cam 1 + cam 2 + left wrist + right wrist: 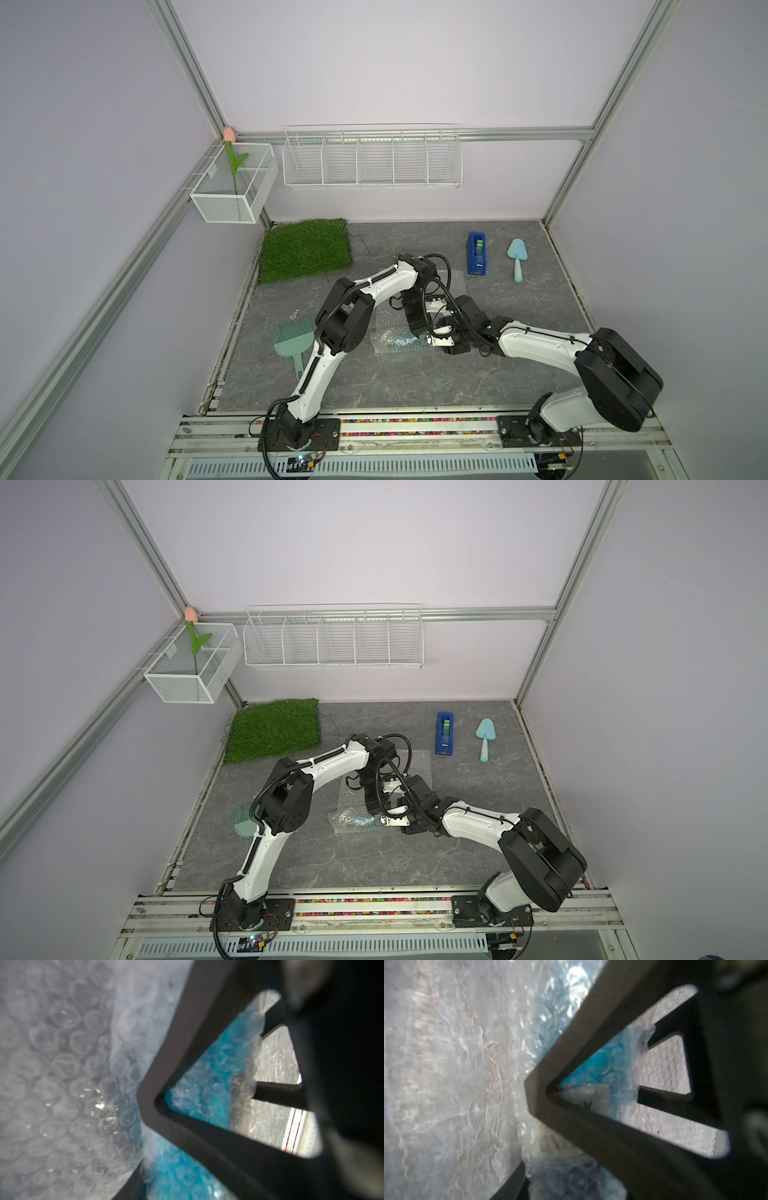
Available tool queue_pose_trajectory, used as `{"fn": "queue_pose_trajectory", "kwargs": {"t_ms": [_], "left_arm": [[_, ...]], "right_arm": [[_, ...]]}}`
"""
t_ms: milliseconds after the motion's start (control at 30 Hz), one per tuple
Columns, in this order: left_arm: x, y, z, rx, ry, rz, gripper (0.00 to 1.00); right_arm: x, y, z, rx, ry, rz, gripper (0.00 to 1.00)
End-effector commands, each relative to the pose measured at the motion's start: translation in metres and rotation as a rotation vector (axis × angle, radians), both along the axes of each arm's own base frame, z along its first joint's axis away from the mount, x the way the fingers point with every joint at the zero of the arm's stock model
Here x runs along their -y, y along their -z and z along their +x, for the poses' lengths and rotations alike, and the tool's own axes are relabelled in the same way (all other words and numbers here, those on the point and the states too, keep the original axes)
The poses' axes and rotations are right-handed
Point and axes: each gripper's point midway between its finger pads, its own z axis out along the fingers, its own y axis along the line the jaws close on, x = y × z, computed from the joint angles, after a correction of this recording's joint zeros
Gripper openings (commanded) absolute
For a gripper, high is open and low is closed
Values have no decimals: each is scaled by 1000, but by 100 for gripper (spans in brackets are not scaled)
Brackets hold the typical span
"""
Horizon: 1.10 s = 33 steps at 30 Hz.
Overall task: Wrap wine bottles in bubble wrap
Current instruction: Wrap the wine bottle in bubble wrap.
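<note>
Tabletop point(519, 332): grey marbled slab.
Grass mat point(305, 249): sits at the far-left corner.
Bubble wrap point(386, 322): lies mid-table, near end bunched into a roll.
Tape dispenser point(476, 253): stands beyond the wrap, apart from it.
Wine bottle point(398, 340): lies on its side inside the roll, shows blue through it.
Left gripper point(135, 1142): clamps the wrapped bottle, fingers point(187, 1043) pressed against wrap on either side.
Right gripper point(521, 1136): straddles the same bundle; gripping or merely around it, cannot tell.

The left claw point(417, 336) and right claw point(435, 341) meet at a clear bubble-wrap sheet point(384, 322) on the grey counter point(415, 382), blue bottle point(399, 340) seemingly rolled inside.
</note>
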Motion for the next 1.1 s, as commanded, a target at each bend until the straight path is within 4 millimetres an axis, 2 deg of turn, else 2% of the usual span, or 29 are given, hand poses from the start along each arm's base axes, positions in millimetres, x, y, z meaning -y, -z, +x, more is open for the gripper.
{"fn": "queue_pose_trajectory", "kwargs": {"t_ms": [0, 67, 100, 133, 267, 367, 433, 667, 833, 933, 1067], "left_arm": [[-20, 20, 7, 119, 88, 89, 51], [-21, 13, 15, 147, 58, 68, 62], [-21, 11, 19, 156, 45, 61, 70], [-22, 7, 23, 171, 32, 50, 100], [-29, -2, 38, 224, -16, 32, 100], [-35, -7, 49, 255, -52, 27, 99], [-40, -11, 56, 278, -76, 19, 100], [-59, -35, 82, 378, -179, -37, 100], [-69, -45, 88, 424, -196, -40, 100], [-87, -55, 95, 465, -275, -54, 100], [-124, -78, 102, 628, -390, -80, 100]], "right_arm": [[28, 33, -19, -140, 31, -107, 45], [29, 33, -20, -149, 30, -105, 43], [29, 34, -20, -155, 29, -106, 42], [30, 34, -21, -160, 28, -104, 40], [32, 34, -23, -185, 29, -110, 32], [33, 35, -23, -192, 31, -111, 31], [34, 35, -23, -199, 36, -111, 25], [37, 38, -25, -235, 37, -117, 16], [37, 37, -27, -239, 39, -115, 11], [38, 36, -29, -266, 42, -117, 11], [36, 31, -35, -347, 57, -87, 7]]}}
